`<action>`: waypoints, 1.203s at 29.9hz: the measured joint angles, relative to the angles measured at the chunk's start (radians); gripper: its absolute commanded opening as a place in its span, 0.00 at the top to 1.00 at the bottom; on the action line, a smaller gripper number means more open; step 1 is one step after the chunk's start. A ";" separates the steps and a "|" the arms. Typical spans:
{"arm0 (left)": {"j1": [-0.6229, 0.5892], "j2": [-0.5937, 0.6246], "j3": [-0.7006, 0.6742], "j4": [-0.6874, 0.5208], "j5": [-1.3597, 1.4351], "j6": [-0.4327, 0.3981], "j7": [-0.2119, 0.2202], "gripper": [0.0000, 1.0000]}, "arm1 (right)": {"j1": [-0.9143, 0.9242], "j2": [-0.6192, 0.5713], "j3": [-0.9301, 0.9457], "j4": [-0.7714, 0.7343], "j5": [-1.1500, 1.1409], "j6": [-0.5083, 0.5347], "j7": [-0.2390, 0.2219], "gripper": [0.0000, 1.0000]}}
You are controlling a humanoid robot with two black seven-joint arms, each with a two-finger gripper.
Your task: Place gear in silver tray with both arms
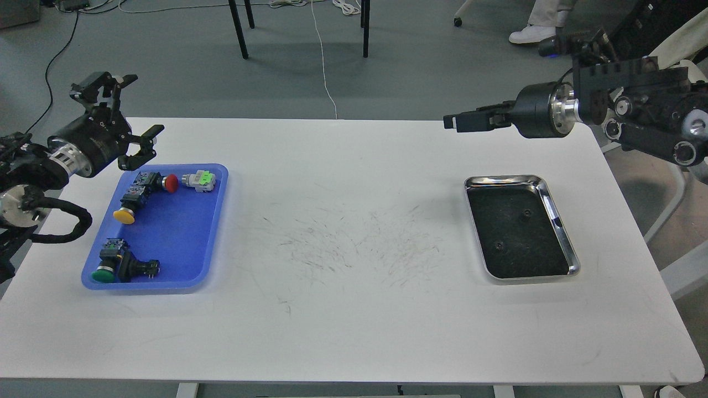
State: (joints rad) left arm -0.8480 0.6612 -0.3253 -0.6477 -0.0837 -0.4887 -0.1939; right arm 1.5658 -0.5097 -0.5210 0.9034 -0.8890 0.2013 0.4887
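The silver tray (558, 224) lies on the right side of the white table. Two small dark round parts, one (526, 213) near the middle and one (499, 245) lower left, rest on its black floor. My right gripper (452, 121) is raised high above the table's far edge, behind the tray, and points left. Its fingers look close together and seem to hold nothing. My left gripper (126, 109) is wide open and empty, hovering just beyond the far left corner of the blue tray (182, 243).
The blue tray holds several push-button switches: red (170, 183), yellow (124, 216), green (103, 275) and one with a bright green cap (202, 179). Chair legs (239, 33) and cables are on the floor behind the table. A white chair (680, 72) stands at the right.
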 measured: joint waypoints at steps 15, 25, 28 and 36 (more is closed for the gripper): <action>-0.056 0.053 -0.061 0.005 -0.038 0.027 0.031 0.00 | -0.103 0.061 0.384 -0.192 0.590 -0.228 -0.057 0.06; -0.065 0.052 -0.125 0.006 -0.041 0.057 0.038 0.00 | -0.173 0.120 0.430 -0.211 0.857 -0.316 -0.109 0.06; -0.070 0.046 -0.118 0.009 -0.042 0.053 0.062 0.00 | -0.201 0.121 0.465 -0.211 0.882 -0.307 -0.138 0.06; -0.079 0.019 -0.112 0.048 -0.044 0.052 0.114 0.00 | -0.280 0.168 0.522 -0.211 0.886 -0.270 -0.246 0.05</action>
State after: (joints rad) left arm -0.9271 0.6805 -0.4373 -0.6001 -0.1273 -0.4363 -0.0795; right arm 1.2858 -0.3416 0.0009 0.6926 -0.0031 -0.0689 0.2428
